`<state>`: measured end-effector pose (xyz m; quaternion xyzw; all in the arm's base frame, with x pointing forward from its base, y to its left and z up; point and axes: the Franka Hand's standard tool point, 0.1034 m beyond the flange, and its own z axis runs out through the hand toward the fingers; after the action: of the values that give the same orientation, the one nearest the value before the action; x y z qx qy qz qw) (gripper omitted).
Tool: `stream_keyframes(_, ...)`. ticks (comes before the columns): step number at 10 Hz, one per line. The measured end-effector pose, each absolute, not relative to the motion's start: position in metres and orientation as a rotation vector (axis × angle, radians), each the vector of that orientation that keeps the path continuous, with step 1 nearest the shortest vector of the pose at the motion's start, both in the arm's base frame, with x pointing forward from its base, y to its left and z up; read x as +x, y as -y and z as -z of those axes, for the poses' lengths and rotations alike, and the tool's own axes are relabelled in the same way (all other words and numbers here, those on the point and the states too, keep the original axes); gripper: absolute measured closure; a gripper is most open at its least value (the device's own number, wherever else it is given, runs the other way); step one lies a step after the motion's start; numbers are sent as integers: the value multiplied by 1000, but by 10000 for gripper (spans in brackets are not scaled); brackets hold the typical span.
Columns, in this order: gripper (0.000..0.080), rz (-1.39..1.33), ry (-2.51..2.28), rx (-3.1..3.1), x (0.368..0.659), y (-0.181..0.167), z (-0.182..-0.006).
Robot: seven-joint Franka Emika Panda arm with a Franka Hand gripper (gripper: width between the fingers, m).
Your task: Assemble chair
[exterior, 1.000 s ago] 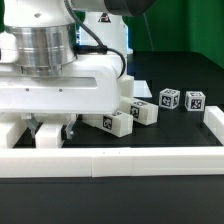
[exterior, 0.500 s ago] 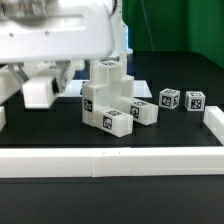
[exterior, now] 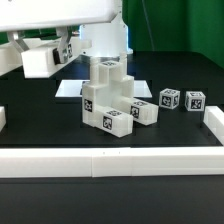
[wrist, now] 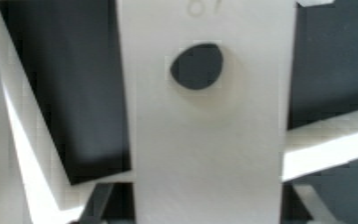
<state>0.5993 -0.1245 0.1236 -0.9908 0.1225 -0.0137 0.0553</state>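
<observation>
My gripper (exterior: 40, 52) is raised at the exterior view's upper left, shut on a white chair part (exterior: 39, 63) held well above the table. In the wrist view this part is a flat white bar with a round dark hole (wrist: 202, 120). It stands between the dark fingers (wrist: 108, 198), and the gripper (wrist: 208, 205) closes on its lower end. A blocky stack of white tagged chair parts (exterior: 108, 100) stands mid-table, to the right of and below the gripper. Two small tagged pieces (exterior: 169, 99) (exterior: 194, 101) (exterior: 143, 111) lie to its right.
The long low white border wall (exterior: 110, 162) runs along the front. White pieces show at the left edge (exterior: 2, 117) and the right edge (exterior: 214, 122). A flat white piece (exterior: 68, 90) lies behind the stack on the left. The white arm fills the top.
The arm has risen from low by the front wall to the upper left, carrying the white part up. The stack of parts it hid is now in full view.
</observation>
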Motion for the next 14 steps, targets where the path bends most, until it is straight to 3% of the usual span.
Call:
stream_keyframes(2, 515, 43, -367, -3009, 600, 124, -124)
stream_keyframes(5, 515, 88, -323, -2990, 591, 94, -159)
stream_keyframes(6, 515, 140, -370, -2988, 584, 80, -163)
stream_keyframes(10, 515, 138, -138, -3020, 579, 80, -158)
stream_keyframes(12, 515, 152, 255, -3049, 577, 64, -163)
stream_keyframes(14, 515, 232, 478, -3057, 574, 42, -154)
